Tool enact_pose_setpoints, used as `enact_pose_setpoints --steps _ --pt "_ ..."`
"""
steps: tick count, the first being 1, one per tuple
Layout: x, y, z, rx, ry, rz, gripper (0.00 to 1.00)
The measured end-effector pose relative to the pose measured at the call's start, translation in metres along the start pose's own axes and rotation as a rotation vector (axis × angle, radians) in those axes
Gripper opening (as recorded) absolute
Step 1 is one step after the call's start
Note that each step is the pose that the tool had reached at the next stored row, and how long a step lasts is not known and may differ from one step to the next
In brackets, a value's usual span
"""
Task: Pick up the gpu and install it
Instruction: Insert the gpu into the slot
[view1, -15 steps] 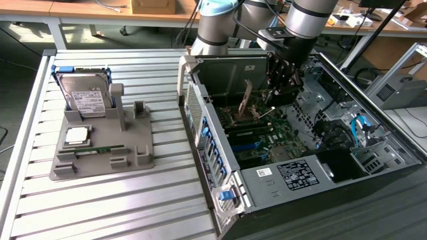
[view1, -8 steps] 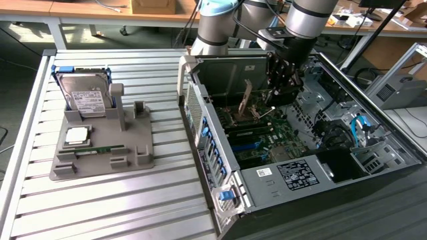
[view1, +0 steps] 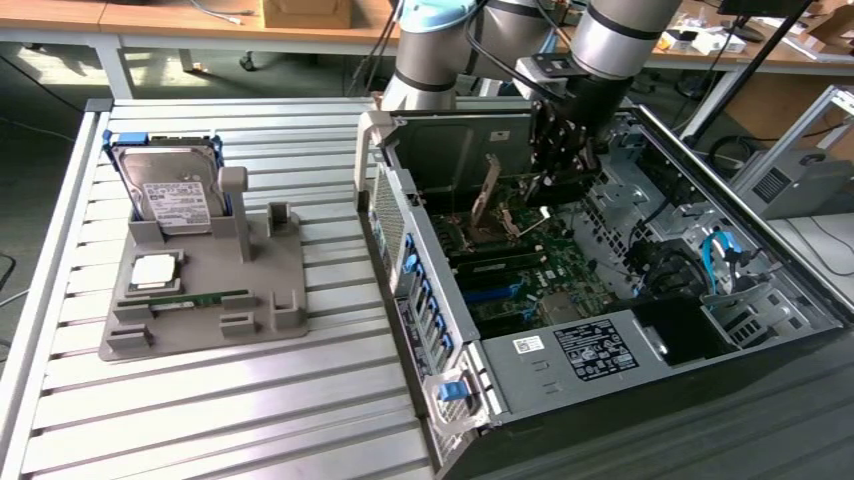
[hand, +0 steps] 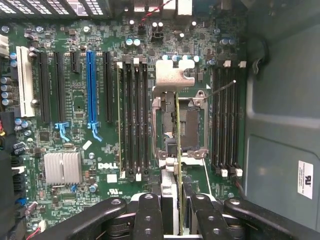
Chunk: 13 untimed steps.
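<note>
gpu (hand: 177, 142) edge-on in pincer (hand: 177, 212), over motherboard (hand: 75, 115)

The slatted grey table (view1: 200, 420) is shown as sheeny metal; the grey moulded holder (view1: 200, 335) as matt plastic; the bracket (hand: 172, 77) of the thin gpu card (hand: 178, 130) as silvery metal.

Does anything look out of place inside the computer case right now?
The gpu, held edge-on in the gripper, hangs above the CPU socket, well aside from the blue expansion slot and its neighbours. It is seated in no slot. Nothing looks damaged.
</note>
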<state>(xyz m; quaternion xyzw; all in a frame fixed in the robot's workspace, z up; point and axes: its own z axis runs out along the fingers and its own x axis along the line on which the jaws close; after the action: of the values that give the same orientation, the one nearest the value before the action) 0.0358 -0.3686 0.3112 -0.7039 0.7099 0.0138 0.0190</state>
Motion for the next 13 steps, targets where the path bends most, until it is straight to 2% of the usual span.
enact_pose_setpoints --steps 2,3,13 --pt "0.0000 0.0000 0.0004 -0.0339 0.0006 0.002 0.27" --pt "0.0000 0.0000 0.0004 -0.0373 0.0008 0.002 0.27" --pt "0.0012 0.0000 0.0007 -0.0373 0.0004 0.002 0.27"
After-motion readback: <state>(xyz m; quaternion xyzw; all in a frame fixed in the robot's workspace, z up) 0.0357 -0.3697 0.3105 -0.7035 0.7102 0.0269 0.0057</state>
